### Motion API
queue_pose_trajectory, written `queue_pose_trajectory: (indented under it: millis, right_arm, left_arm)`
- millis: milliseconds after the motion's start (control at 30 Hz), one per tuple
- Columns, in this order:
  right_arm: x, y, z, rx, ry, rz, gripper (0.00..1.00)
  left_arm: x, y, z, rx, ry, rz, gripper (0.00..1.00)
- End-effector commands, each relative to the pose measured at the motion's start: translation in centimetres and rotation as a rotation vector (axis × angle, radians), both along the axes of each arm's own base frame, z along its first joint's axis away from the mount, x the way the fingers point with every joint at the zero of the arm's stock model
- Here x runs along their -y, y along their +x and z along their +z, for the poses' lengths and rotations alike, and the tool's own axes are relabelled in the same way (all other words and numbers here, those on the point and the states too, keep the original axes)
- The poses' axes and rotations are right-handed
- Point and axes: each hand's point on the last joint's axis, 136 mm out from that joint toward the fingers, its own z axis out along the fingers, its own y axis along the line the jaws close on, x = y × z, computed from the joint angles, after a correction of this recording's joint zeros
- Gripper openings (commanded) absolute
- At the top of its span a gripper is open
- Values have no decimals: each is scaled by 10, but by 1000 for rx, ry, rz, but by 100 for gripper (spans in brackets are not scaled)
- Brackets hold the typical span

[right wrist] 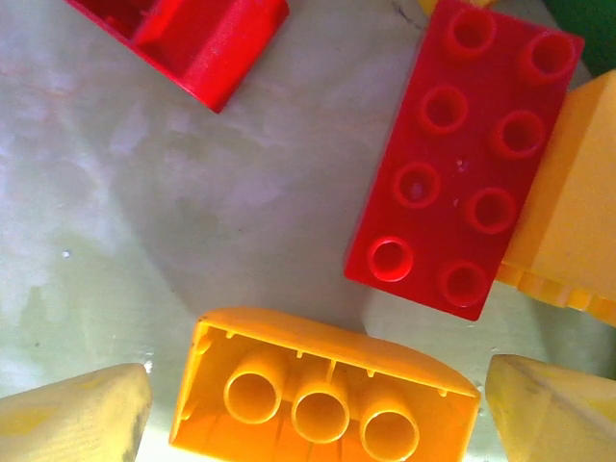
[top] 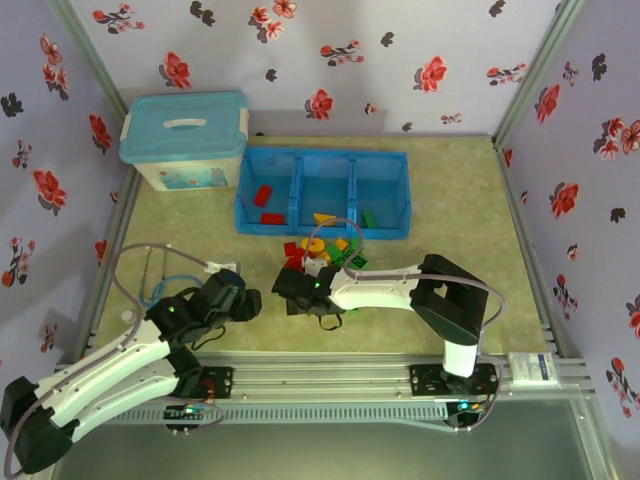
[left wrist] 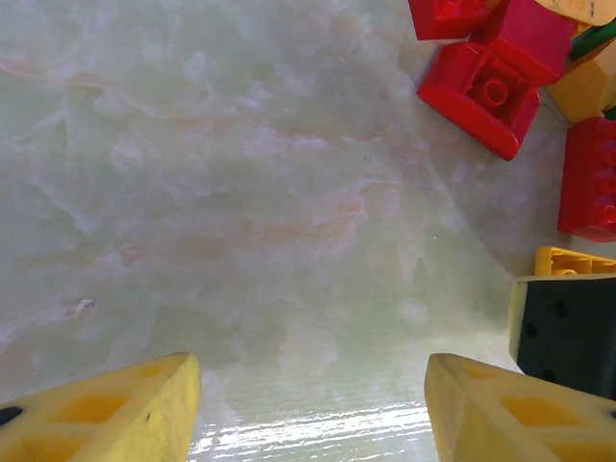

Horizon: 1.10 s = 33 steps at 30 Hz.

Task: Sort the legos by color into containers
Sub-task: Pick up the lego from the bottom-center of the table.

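Floral walls ringed the desk; the blue tray, upper centre, held red legos left, one yellow lego middle, one green lego right. Left fingers gaped over bare desk; right fingers gaped astride an orange brick.

White storage box, teal lid, far-left table corner; floral walls around.
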Motion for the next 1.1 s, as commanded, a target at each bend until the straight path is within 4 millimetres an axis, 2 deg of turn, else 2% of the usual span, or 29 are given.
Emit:
queue_pose_trajectory:
  millis: [0, 133, 233, 433, 500, 600, 767, 967, 1067]
  right_arm:
    - [3, 0, -7, 20, -15, -60, 89]
    - [4, 0, -13, 19, -15, -72, 85]
    - [3, -2, -15, 14, -13, -71, 78]
    - [4, -5, -10, 47, -64, -51, 59]
    - [4, -7, -6, 62, -74, -48, 57]
    - [5, -9, 7, 87, -89, -37, 57]
    - [1, -6, 39, 139, -78, -2, 57]
    - [5, 25, 75, 190, -81, 18, 57]
    - [9, 49, 93, 205, -51, 23, 57]
  left_arm:
    - [-2, 2, -5, 8, 16, 15, 63]
    - [-3, 1, -8, 4, 21, 15, 63]
    - [-5, 0, -10, 0, 21, 19, 63]
    - [-4, 0, -11, 2, 16, 21, 63]
    - [-4, 0, -10, 4, 15, 20, 62]
    - [-5, 0, -9, 4, 16, 20, 62]
    - [-4, 0, -3, 31, -14, 13, 62]
    - [-7, -3, 4, 43, -25, 11, 62]
    - [-8, -5, 3, 42, -25, 7, 62]
